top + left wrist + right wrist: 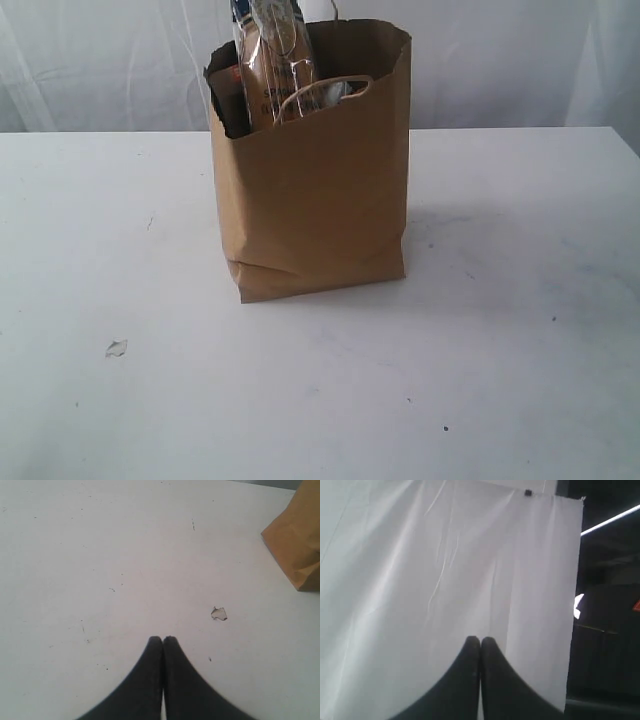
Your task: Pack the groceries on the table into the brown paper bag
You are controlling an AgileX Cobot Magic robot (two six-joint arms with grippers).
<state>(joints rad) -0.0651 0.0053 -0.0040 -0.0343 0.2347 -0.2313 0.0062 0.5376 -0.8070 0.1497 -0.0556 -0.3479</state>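
I read the tall kraft-brown paper bag (310, 200) standing upright mid-table on the white speckled tabletop (520, 360). A long clear spaghetti packet (272, 70) pokes out of its mouth. A small crumpled white scrap (116, 348) lies well apart from the bag. My left gripper (163, 639) has its black jaws pressed together, empty, over bare table. My right gripper (480, 639) is likewise closed on nothing, facing a white curtain (420, 580).
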